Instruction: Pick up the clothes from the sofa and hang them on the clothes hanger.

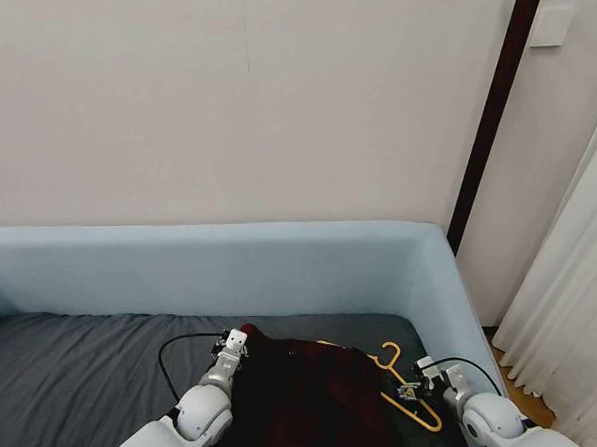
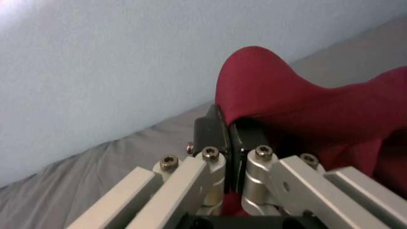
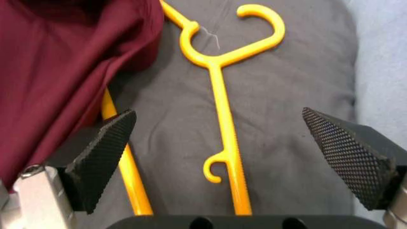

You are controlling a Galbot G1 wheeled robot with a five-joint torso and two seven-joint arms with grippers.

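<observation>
A dark red garment [image 1: 308,398] lies spread on the grey seat of the sofa [image 1: 76,375]. My left gripper [image 1: 236,341] is shut on a raised fold at the garment's far left edge; in the left wrist view its black pads [image 2: 219,136] pinch the red cloth [image 2: 267,90]. A yellow clothes hanger [image 1: 407,383] lies flat on the seat to the right of the garment, partly under it. My right gripper [image 1: 424,374] hovers open over the hanger; in the right wrist view the hanger's shaft [image 3: 222,109] runs between the two spread fingertips [image 3: 108,148].
The sofa's pale blue backrest [image 1: 211,273] and right armrest [image 1: 445,296] wall in the seat. A bare wall rises behind. A dark door frame [image 1: 492,103] and a white curtain [image 1: 574,319] stand to the right.
</observation>
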